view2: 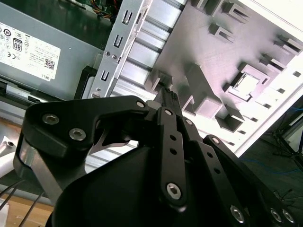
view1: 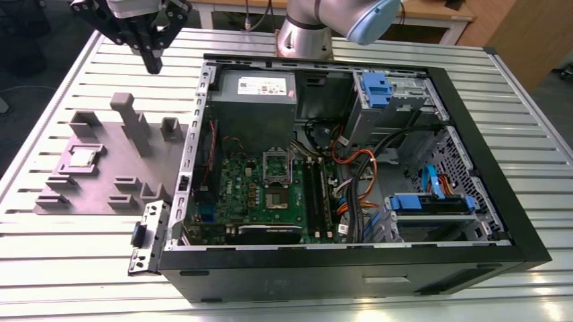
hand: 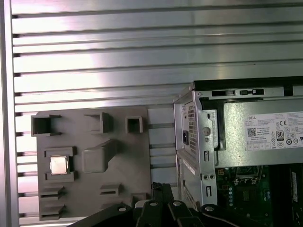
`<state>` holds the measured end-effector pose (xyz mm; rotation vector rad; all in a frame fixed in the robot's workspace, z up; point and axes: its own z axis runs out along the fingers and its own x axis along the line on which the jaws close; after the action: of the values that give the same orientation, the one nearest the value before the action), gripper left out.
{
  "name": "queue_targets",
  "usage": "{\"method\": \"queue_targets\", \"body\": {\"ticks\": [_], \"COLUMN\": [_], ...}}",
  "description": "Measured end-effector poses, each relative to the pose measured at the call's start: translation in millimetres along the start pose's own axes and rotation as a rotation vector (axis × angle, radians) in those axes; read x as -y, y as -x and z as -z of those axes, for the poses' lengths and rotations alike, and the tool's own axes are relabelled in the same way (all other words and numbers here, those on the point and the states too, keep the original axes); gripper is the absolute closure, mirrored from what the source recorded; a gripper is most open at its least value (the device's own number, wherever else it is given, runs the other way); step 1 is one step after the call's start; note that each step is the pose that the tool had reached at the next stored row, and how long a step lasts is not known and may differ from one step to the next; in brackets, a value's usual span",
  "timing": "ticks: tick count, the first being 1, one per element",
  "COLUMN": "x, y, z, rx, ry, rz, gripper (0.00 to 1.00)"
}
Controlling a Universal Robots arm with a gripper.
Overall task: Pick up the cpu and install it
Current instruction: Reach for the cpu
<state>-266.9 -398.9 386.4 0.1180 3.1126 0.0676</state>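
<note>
Slatted aluminium tabletop [view1: 54,268] is spread beneath everything, and wooden furniture is seen behind it. One claw [view1: 153,66] is carried by the single arm and is held high above the table, with its fingers pointing down. Its two fingers are pressed together at the tips in the exterior view and in the second wrist view [view2: 166,94], and nothing is gripped between them.

One flat grey fixture plate [view1: 90,194] is laid on the table below the claw. Several low raised blocks and one tall wedge-shaped block [view1: 134,127] stand on it. One cpu [view1: 83,156] is seated in a square pocket of that plate, lower than the claw and well apart from it, beyond the tall block as seen from the fingertips. Its silvery top is shown facing up in both wrist views [hand: 59,165] [view2: 246,84].

One open computer case [view1: 358,268] is set beside the plate, off to the exterior view's right of the claw. Inside it are counted one green motherboard [view1: 268,194], one silver socket frame [view1: 276,163], one grey box with a white label [view1: 255,100] and two blue drive brackets [view1: 376,90] [view1: 430,203]. The socket frame is farther from the claw than the cpu is.
</note>
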Motion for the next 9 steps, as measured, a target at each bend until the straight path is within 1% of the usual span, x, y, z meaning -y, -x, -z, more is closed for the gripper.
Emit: {"method": "queue_targets", "body": {"ticks": [9], "x": [0.1], "y": [-1.6], "z": [-0.2], "rx": [0.0000], "ry": [0.0000], "rz": [0.000], "gripper": [0.90]}}
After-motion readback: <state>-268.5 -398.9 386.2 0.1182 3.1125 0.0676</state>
